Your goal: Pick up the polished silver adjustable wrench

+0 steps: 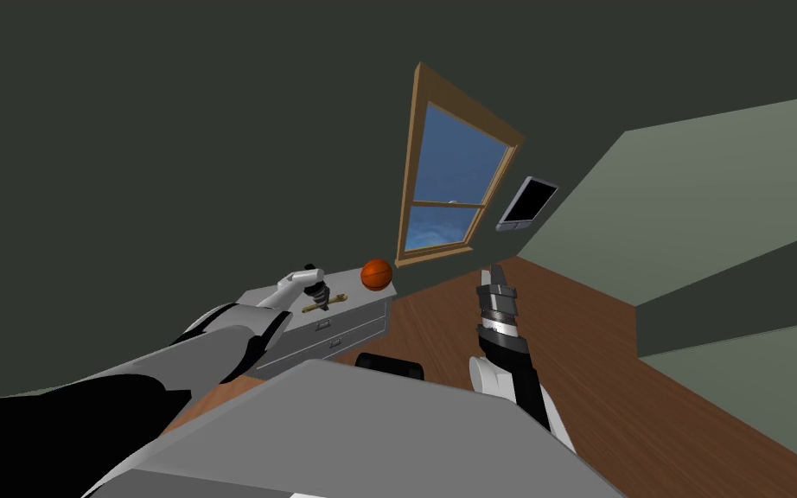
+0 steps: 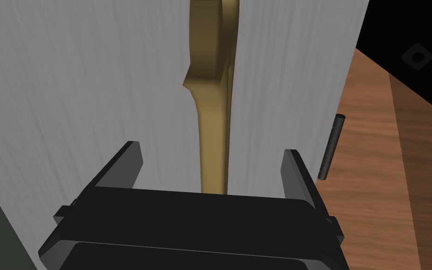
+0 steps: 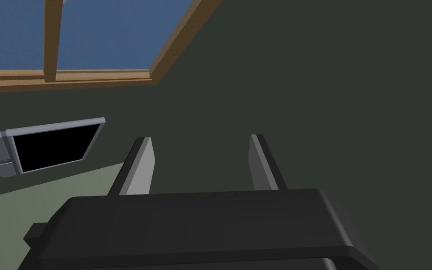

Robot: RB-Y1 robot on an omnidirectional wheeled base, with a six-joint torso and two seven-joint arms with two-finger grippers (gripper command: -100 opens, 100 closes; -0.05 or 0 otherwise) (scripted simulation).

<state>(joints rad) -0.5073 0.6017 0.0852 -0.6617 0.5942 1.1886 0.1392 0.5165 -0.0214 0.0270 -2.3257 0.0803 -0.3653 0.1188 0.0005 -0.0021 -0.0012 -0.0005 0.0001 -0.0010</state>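
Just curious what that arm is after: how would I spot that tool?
By the wood-framed window stands a low grey drawer cabinet. On its top, beside a round orange ball, lies a slim brass-coloured wrench beneath the left end effector: the only long, flat thing there.

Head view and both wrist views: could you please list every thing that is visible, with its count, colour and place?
wrench: one, dull gold rather than silver, lying on the cabinet top
cabinet: one, grey, with drawers, against the dark wall
ball: one, orange, on the cabinet's far end, below the window
window: one, wooden frame, blue panes, on the dark wall
wall screen: one, grey frame, black face, beside the window
bar: one, black, at the cabinet's edge
floor: brown wood
left gripper: open over the cabinet, a finger on each side of the wrench's handle, not touching it
right gripper: open, raised over the floor
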